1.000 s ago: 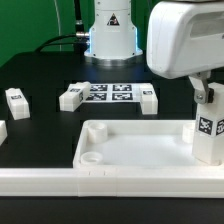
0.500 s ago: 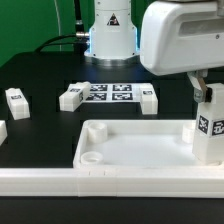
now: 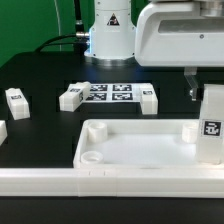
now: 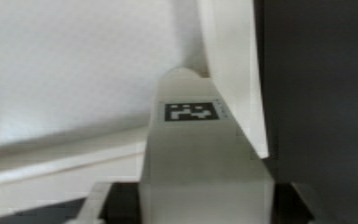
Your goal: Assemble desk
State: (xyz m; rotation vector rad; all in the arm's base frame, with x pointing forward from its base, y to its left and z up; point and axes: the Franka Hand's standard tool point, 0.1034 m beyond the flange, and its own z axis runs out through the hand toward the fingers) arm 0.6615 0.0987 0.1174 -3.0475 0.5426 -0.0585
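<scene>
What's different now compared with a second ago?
The arm's big white head turned in place, and the upright leg in the pincer turned with it. The pincer kept its hold. Tabletop, loose legs and marker board stayed put.

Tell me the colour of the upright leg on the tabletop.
White leg, black tag; wrist view best.

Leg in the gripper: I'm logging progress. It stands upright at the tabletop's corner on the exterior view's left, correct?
No. The leg in the gripper stands upright at the tabletop's corner on the exterior view's right, not its left, as the exterior view shows.
</scene>
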